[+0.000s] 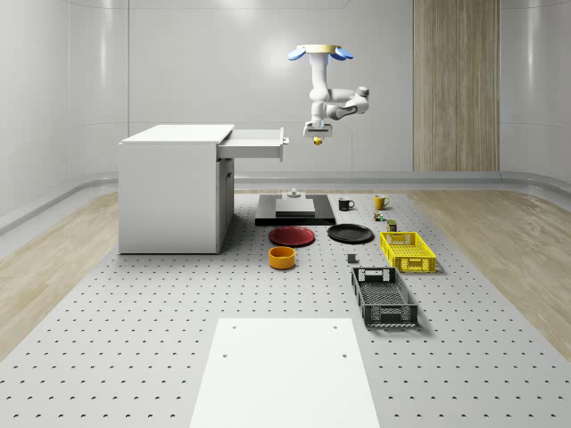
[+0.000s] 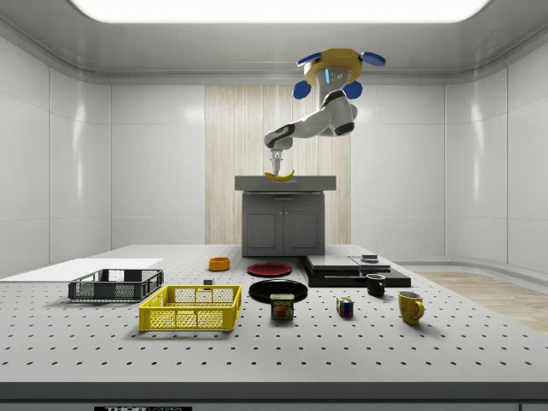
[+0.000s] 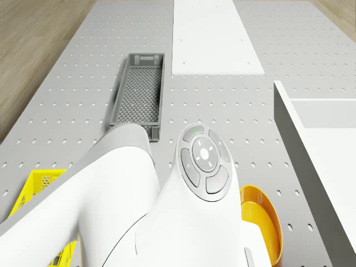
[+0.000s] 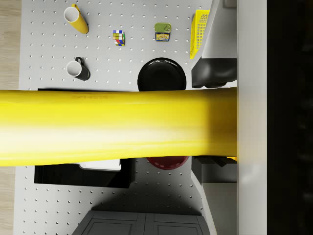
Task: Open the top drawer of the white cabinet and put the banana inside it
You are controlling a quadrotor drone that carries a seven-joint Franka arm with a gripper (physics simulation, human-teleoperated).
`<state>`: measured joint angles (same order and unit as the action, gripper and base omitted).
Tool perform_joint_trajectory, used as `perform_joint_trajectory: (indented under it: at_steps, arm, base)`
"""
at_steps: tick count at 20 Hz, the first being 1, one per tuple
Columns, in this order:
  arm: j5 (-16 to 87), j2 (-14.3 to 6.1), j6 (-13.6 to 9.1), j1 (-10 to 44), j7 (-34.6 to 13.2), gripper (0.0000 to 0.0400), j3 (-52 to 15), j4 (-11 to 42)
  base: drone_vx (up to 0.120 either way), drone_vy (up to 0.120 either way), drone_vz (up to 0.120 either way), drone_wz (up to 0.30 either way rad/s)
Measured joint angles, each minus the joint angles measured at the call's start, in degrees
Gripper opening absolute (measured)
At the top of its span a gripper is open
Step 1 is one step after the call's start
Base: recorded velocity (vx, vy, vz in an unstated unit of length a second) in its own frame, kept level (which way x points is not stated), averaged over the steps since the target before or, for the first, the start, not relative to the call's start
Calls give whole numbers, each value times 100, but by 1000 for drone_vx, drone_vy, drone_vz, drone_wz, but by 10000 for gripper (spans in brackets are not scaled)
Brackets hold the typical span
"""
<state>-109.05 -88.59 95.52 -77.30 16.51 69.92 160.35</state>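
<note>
Banana (image 2: pixel 279 176) is pinched in the tool (image 1: pixel 318 135), airborne beside the open top drawer (image 1: pixel 255 144); placement remains outstanding.

Drone (image 1: pixel 319 52) hovering above the worktop (image 1: pixel 134 339), banana (image 1: pixel 318 140) held just beside the open top drawer (image 1: pixel 254 144), cabinet (image 1: pixel 174 189) at the whole-scene view's left

The drone (image 1: pixel 319 53) is hovering high in the air, its arm (image 1: pixel 332 100) hanging down, bending at the elbow and folding back toward the wrist. The gripper (image 1: pixel 317 136) is pointing straight down, its fingers (image 2: pixel 276 163) closing on the banana (image 2: pixel 279 176).
</note>
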Motion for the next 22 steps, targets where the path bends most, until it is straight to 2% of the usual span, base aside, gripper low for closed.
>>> perform_joint_trajectory:
  at_steps: [4, 11, 15, 22]
  arm:
    - [3, -7, 6, -3, 2, 190, 1, 0]
    - [7, -17, 16, -7, 5, 190, 2, -1]
    - [10, -23, 21, -9, 6, 190, 2, -1]
    - [13, -32, 30, -12, 9, 190, 3, -2]
  base:
    - [-120, 0, 120, 0]
    - [-120, 0, 6, 0]
    - [-10, 0, 70, 0]
    - [0, -114, 120, 0]
